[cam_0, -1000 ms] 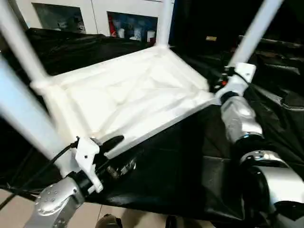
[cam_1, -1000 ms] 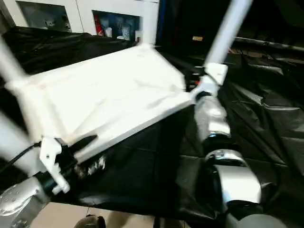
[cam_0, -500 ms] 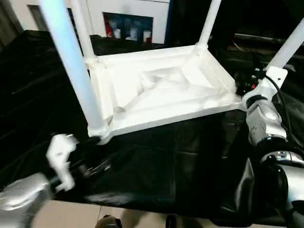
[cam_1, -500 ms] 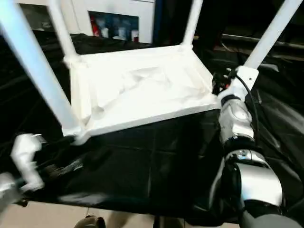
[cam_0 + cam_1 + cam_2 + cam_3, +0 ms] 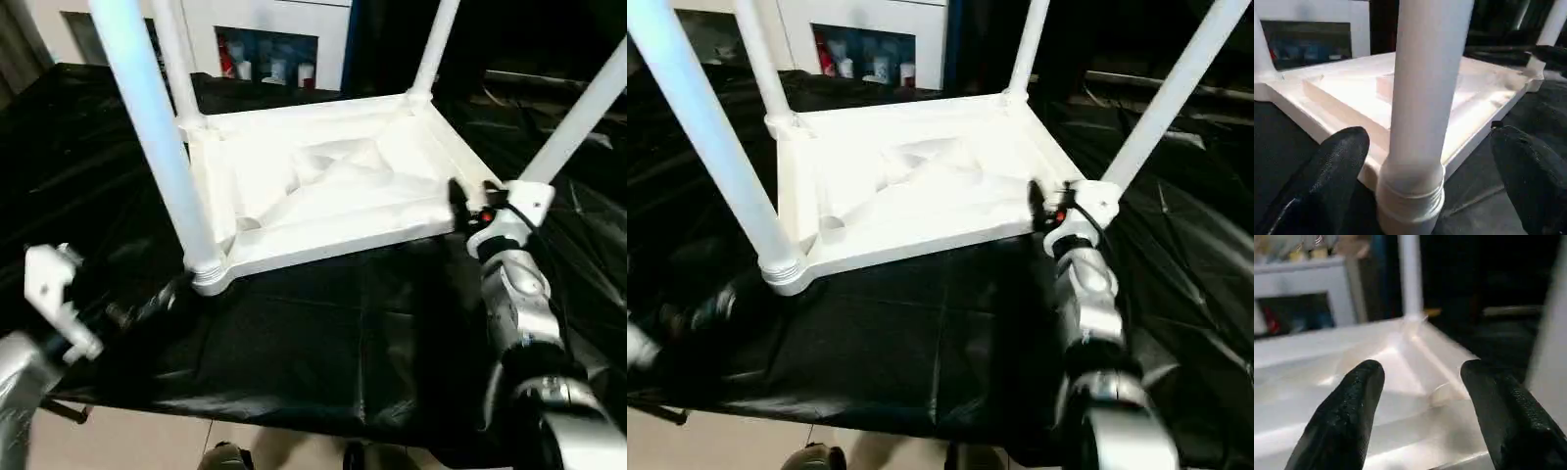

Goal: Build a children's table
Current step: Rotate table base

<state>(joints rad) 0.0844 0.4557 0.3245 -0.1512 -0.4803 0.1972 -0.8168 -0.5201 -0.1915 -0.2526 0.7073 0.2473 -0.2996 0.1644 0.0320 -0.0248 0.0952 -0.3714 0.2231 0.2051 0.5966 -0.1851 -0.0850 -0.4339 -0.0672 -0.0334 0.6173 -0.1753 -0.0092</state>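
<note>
1. A black cloth [image 5: 323, 343] covers the work surface, and the children's table lies on it. I take the table top as my landmark for everything else.
2. The children's table [image 5: 323, 196] is all white and sits upside down on the cloth, with its ribbed underside facing up and all four legs standing up from the corner sockets.
3. The near-left leg [image 5: 152, 137] rises from the table top's corner closest to my left arm. Its threaded base sits in the round socket [image 5: 1410, 196] at that corner.
4. The near-right leg [image 5: 578, 113] rises from the corner closest to my right arm, leaning away from the top. The two far legs [image 5: 434, 49] stand at the far corners.
5. A white cabinet [image 5: 265, 39] stands beyond the far edge of the table top, with small items on its dark shelf.
6. My right forearm [image 5: 519, 294] is silver and reaches up to the table top's near-right corner.
7. My left gripper [image 5: 1425, 161] hangs just off the near-left corner. Its two black fingers [image 5: 1327, 176] are spread wide on either side of the leg base and are not touching it, so it is not holding the leg.
8. My right gripper [image 5: 1420, 401] sits at the near edge of the table top beside the near-right leg. Its fingers [image 5: 1347, 416] are parted, with only the white underside visible between them, so it grips nothing.
</note>
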